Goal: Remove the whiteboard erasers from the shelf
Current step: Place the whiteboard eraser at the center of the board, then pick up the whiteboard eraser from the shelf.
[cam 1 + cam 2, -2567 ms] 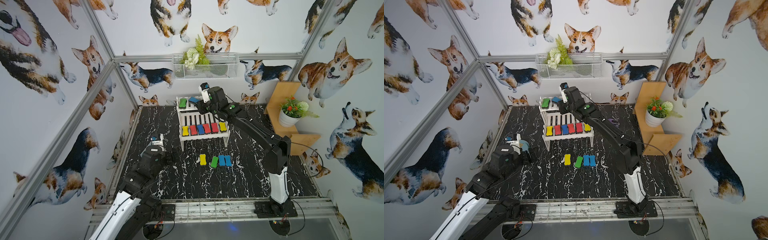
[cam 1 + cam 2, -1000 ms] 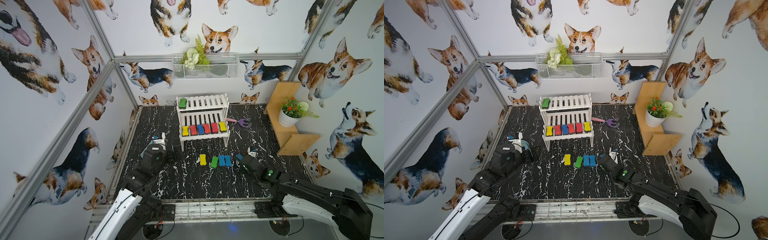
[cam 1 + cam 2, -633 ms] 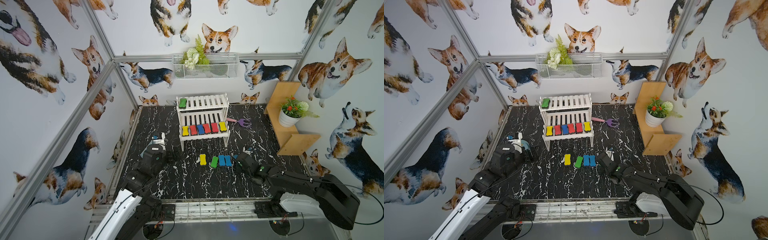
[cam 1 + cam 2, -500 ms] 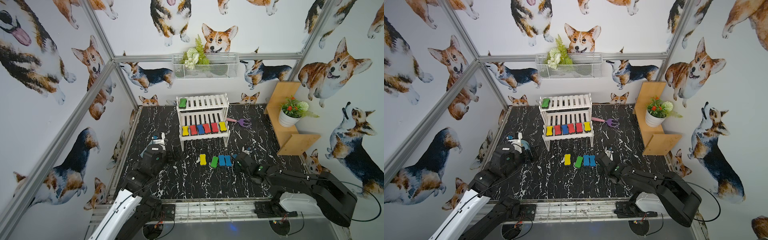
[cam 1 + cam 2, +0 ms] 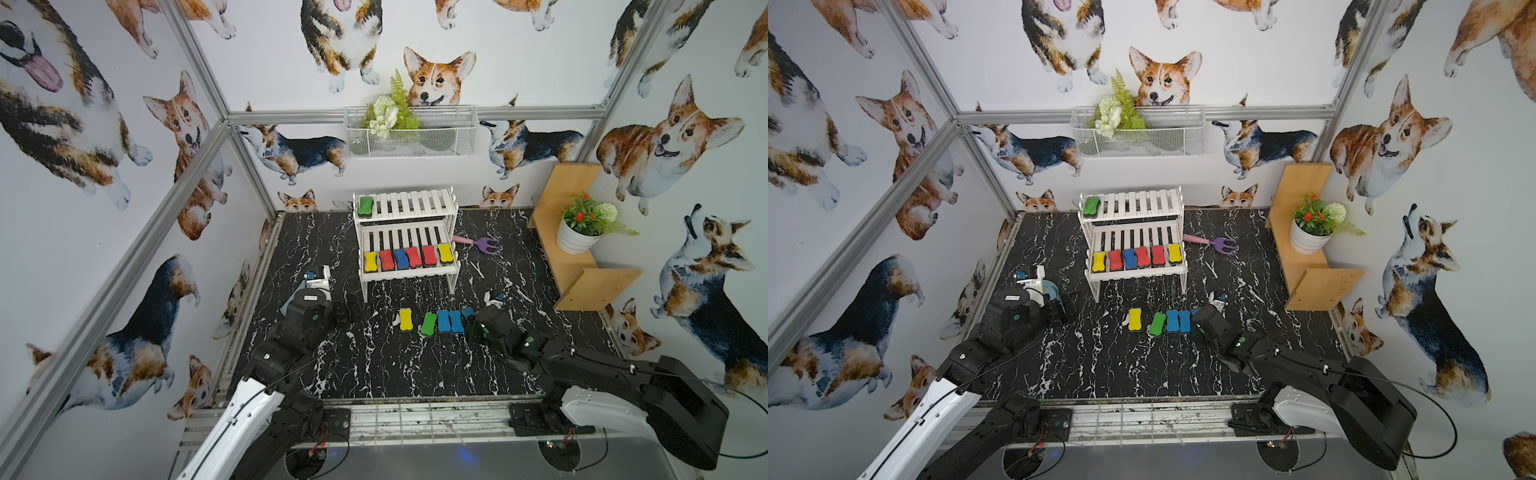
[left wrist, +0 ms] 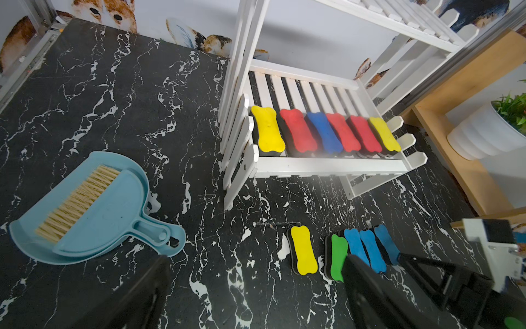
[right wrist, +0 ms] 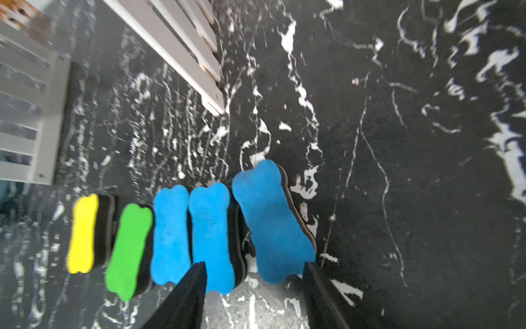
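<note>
Whiteboard erasers point(image 5: 415, 257): blue one point(image 7: 273, 222) is just released at desk point(image 5: 374, 365) row's 3 o'clock end, right pincer point(image 7: 253, 266) parted; seven are left on shelf point(image 5: 415, 204).

Between right jaws: eraser point(image 7: 273, 222) end, on table point(image 5: 374, 374).
Left of jaws: four erasers point(image 7: 170, 236), one row.
Beyond jaws: shelf point(image 5: 409, 274); six erasers point(image 5: 401, 258) lower tier, one eraser point(image 5: 366, 206) top.

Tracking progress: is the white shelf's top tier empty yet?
Not empty. One green eraser lies flat at one end of the top tier of the shelf, seen in both top views; the tier's other slats are bare.
</note>
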